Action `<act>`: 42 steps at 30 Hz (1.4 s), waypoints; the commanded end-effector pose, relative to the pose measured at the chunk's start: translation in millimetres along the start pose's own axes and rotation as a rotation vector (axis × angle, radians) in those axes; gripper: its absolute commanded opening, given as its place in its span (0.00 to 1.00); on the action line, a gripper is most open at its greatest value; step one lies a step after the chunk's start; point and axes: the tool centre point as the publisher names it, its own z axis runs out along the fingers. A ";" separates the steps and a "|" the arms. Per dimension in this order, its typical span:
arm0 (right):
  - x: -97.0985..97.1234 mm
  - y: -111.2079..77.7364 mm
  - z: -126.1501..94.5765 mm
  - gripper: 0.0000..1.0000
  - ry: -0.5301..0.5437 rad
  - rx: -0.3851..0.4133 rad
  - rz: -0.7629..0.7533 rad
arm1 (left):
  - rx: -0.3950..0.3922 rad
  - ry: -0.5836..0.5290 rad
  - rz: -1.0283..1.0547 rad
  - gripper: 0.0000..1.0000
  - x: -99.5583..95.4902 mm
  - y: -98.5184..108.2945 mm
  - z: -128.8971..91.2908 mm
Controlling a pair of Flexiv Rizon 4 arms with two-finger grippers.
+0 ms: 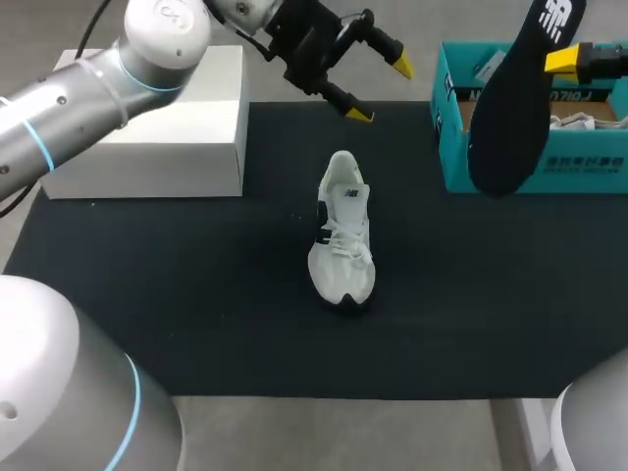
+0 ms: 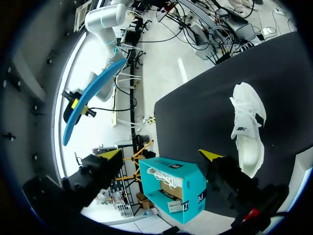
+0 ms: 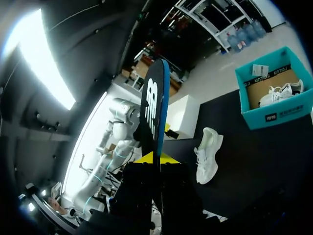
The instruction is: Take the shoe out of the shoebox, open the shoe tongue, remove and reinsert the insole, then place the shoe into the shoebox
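A black mat [image 1: 177, 324] covers the desk. A white box [image 1: 167, 128] sits at its far left corner and the teal shoebox [image 1: 589, 169] at its far right, with a second white shoe [image 1: 581, 122] lying inside.

The white sneaker [image 1: 342, 235] stands upright on its sole in the middle of the mat, well apart from the shoebox, so taking it out is done. The insole [image 1: 515, 98] is also out. My right hand [image 1: 569, 61] pinches it between its fingers and holds it in the air in front of the shoebox. By my reading I am about halfway. The insole has yet to go back into the sneaker, and the sneaker has yet to go into the shoebox. Whether the tongue is pulled open enough I cannot tell from here.

The sneaker's long axis runs front to back across the mat, with the toe toward me and the heel toward the far edge. The insole stands steeply instead of lying flat, and its black printed face is toward the head view.

My left hand [image 1: 381, 90] hovers above the mat's far edge, beyond the sneaker's heel, with its fingers spread and nothing between them.
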 end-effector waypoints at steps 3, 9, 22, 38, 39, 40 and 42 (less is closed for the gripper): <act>-14.3 17.6 11.5 0.00 0.040 0.069 0.062 | -0.067 -0.129 0.040 1.00 -6.4 -9.6 -11.7; -25.8 36.3 20.8 0.00 0.047 0.107 0.112 | -0.080 -0.233 0.108 1.00 -20.2 -19.0 -14.1; -34.0 67.1 60.1 0.00 0.064 0.256 0.217 | -0.115 -0.445 0.334 1.00 -64.3 -37.3 -18.4; -33.4 88.4 95.5 0.00 0.021 0.351 0.252 | -0.098 -0.580 0.325 1.00 -84.6 -35.3 -2.5; -32.8 88.0 97.2 0.00 0.016 0.361 0.251 | -0.099 -0.585 0.323 1.00 -85.5 -34.9 -1.0; -32.4 88.0 99.0 0.00 0.017 0.360 0.252 | -0.101 -0.590 0.322 1.00 -86.1 -34.7 0.4; -31.5 88.7 102.0 0.00 0.018 0.362 0.252 | -0.107 -0.599 0.318 1.00 -86.9 -34.3 2.6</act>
